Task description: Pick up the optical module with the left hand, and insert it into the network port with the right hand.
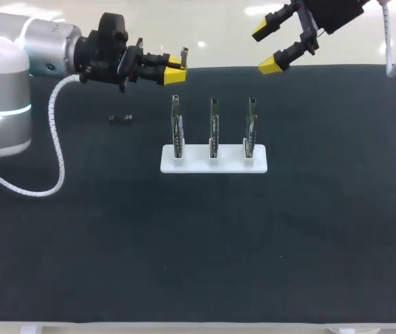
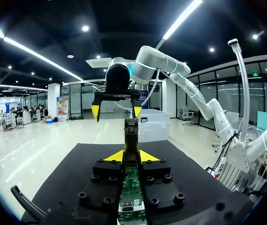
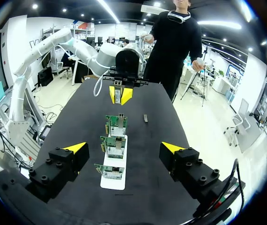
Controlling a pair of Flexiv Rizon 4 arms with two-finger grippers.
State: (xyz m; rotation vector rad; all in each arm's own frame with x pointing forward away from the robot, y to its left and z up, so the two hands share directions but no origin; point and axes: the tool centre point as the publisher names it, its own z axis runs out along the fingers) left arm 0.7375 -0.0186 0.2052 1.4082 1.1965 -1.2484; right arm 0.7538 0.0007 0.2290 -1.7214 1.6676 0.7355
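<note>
Mat [image 1: 198, 243]: black; rack [image 1: 214, 165] well inside edges.
Cards [image 1: 214, 129]: three upright, one white rack.
Left gripper [image 1: 175, 68]: pinching one optical module [image 2: 131, 133].
Right gripper [image 1: 268, 47]: spread.

From above, the left gripper [image 1: 177, 67] hides most of the optical module [image 1: 184, 51]; a dark bit [image 1: 121, 120] nearby is too small to name.
</note>
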